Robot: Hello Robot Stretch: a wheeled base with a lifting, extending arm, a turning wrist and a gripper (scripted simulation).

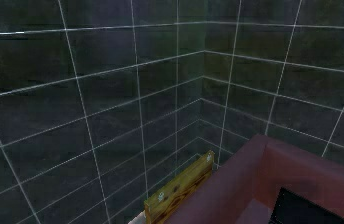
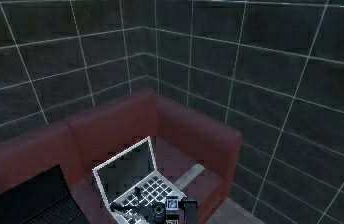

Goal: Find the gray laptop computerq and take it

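Observation:
A gray laptop [image 2: 132, 178] lies open on the seat of a dark red sofa [image 2: 110, 125] in the arm side view, its screen tilted back and its keyboard toward the bottom edge. My gripper [image 2: 160, 211] shows at the bottom edge, at the near edge of the laptop's keyboard, with its small white squares [image 2: 187, 207] just to the right. The laptop rests on the seat at the gripper's far end, so I cannot tell whether the gripper holds anything.
Dark tiled walls close in behind the sofa. A black flat object [image 2: 30, 200] lies on the seat left of the laptop. In the forward view, the sofa's red back [image 1: 270, 170] is at the lower right, and a yellow wooden piece [image 1: 185, 185] stands by the wall.

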